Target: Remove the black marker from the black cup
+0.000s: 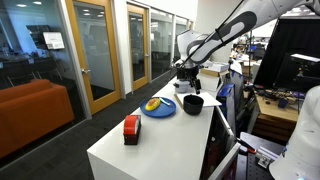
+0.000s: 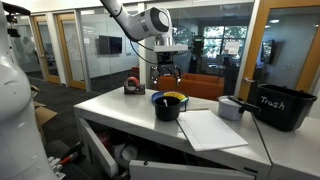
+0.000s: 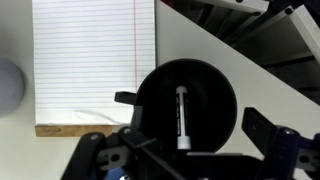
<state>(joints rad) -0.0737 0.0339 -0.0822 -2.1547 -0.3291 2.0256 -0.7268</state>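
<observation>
The black cup [image 3: 205, 90] stands on the white table, beside a blue plate, and shows in both exterior views [image 1: 192, 103] [image 2: 167, 108]. The marker [image 3: 181, 118] lies inside the cup; from above it shows a pale barrel with a dark band. My gripper [image 3: 192, 110] hangs straight above the cup, open, with one finger on each side of the rim and nothing held. It is well above the cup in both exterior views [image 1: 186, 78] [image 2: 167, 76].
A lined notepad [image 3: 95, 65] [image 2: 205, 128] lies next to the cup. The blue plate [image 1: 163, 111] carries a yellow item. A red and black object [image 1: 131, 128] stands near the table end. A grey cup [image 2: 231, 108] and a black trash bin [image 2: 280, 108] stand beyond the notepad.
</observation>
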